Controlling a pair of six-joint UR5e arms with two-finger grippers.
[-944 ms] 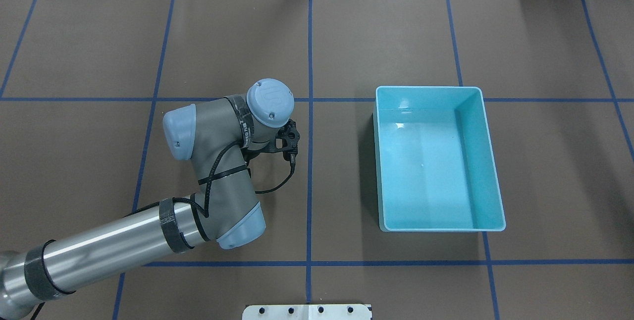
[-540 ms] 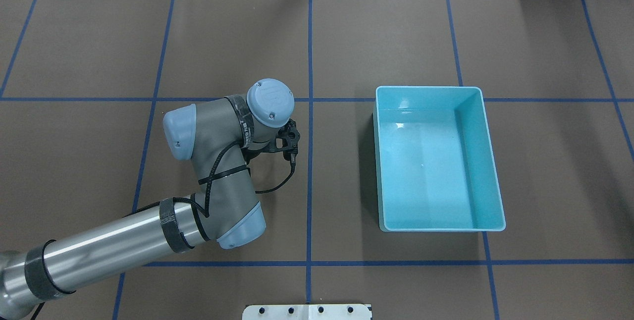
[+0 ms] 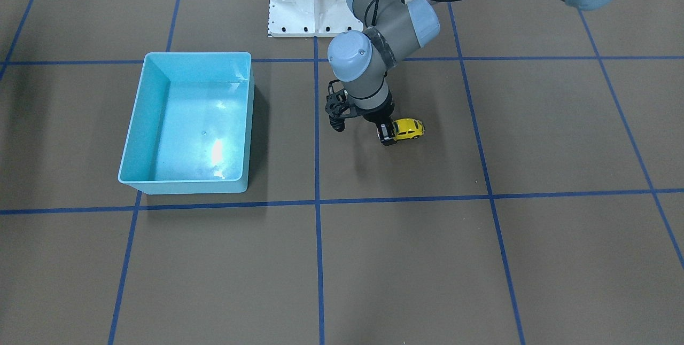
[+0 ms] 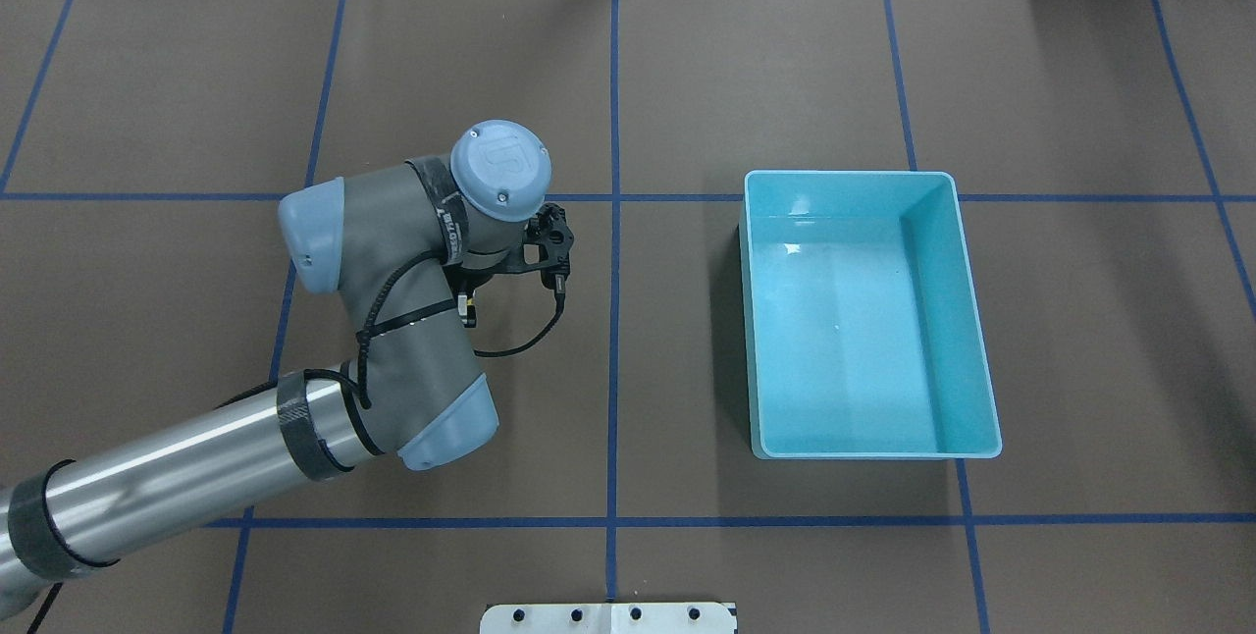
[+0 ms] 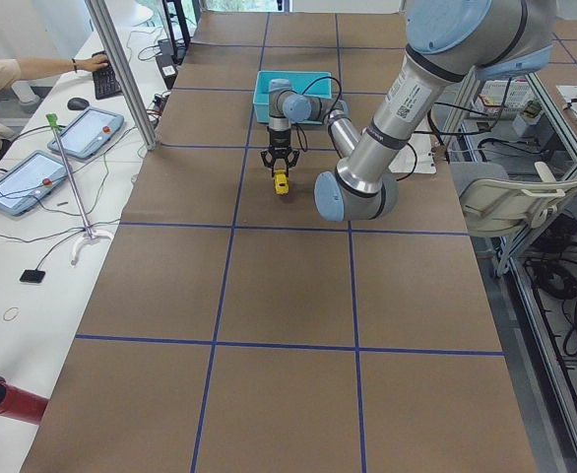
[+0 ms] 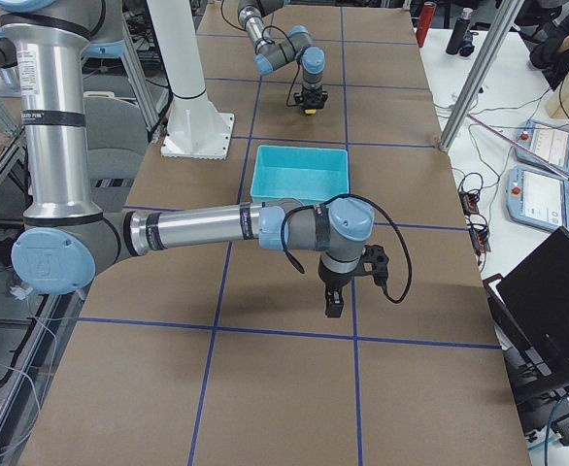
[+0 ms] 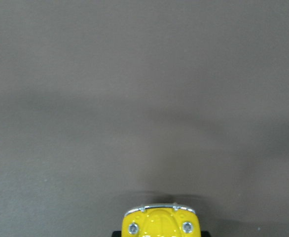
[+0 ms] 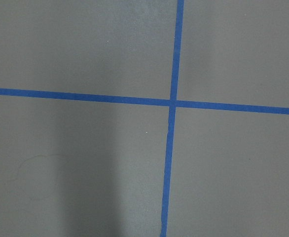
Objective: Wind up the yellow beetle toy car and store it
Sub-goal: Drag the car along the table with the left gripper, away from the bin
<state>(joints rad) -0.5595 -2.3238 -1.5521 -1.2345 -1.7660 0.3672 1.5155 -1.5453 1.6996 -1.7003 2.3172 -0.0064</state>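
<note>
In the front-facing view the light-blue bin (image 3: 140,115) is sitting at the left. To its right, across a blue tape line (image 3: 316,136), the left gripper (image 3: 393,132) is pointing down at a tilt. Its fingers (image 3: 386,136) are looking clenched on one end of the yellow beetle toy car (image 3: 410,128). The car is sticking out to the right, low at the worktop (image 3: 534,254) and well apart from the bin.

What I am fearing from here:
- The car body is glossy and rounded, so it may be slipping out of the fingers during the winding pull.
- If the wheels are sliding instead of rolling, the spring is not getting any tension.
- If the car is let go on the worktop while wound, it may be running away from the bin.

Some things are hard to see. The overhead view is hiding the car and the fingers under the wrist. The left wrist view is cutting off all but the car's nose, and the far finger is lying behind the car. Whether the wheels are touching the worktop, I cannot tell. The right gripper (image 6: 332,303) is showing only in the right side view, so I cannot tell if its fingers are released or clenched.
</note>
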